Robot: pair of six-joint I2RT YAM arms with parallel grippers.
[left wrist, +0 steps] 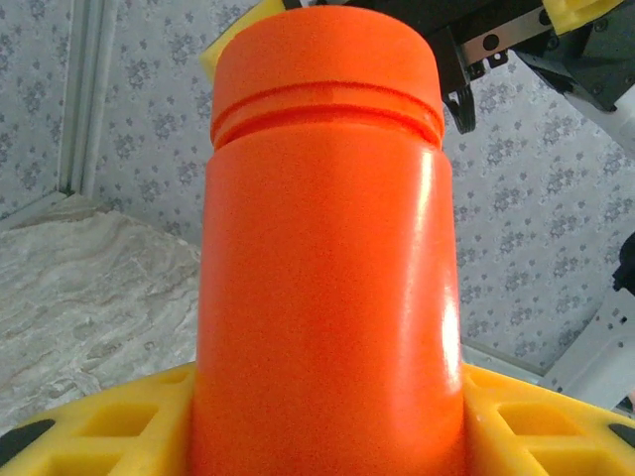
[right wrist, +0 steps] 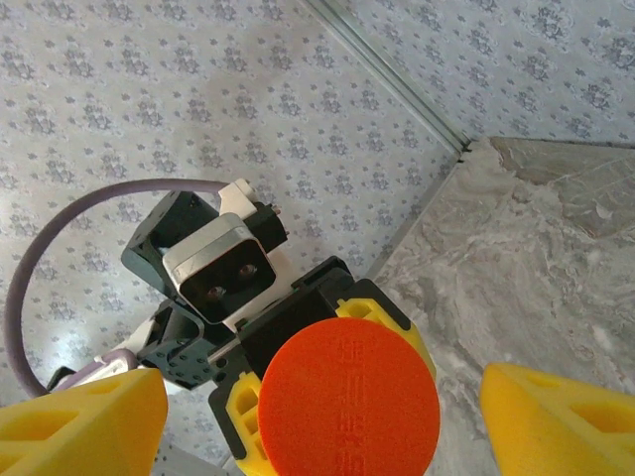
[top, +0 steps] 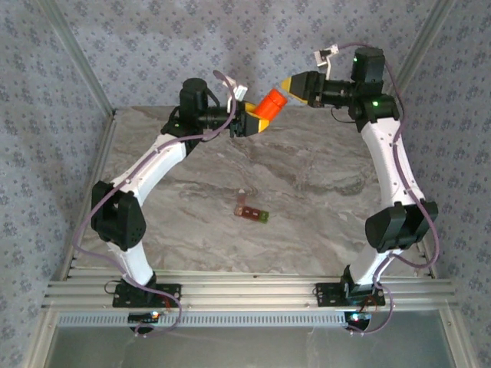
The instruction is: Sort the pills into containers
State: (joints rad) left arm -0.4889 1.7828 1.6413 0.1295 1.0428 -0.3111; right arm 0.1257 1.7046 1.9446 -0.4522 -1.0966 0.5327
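Jaws of the left gripper (top: 258, 123) are clamping an orange bottle (top: 270, 102) aloft.
The right gripper (top: 289, 83) is gaping empty at its cap (right wrist: 349, 402); the pill organizer (top: 252, 211) is lying on the table (top: 322, 169).

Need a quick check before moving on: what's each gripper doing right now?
Left gripper: shut on the bottle.
Right gripper: open, either side of the cap.

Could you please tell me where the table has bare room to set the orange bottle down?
The table is bare between the containers and the right arm, between them and the left arm, and nearer than them up to the rail. Crowded: far middle, where the left gripper holds the orange bottle facing the open right gripper.
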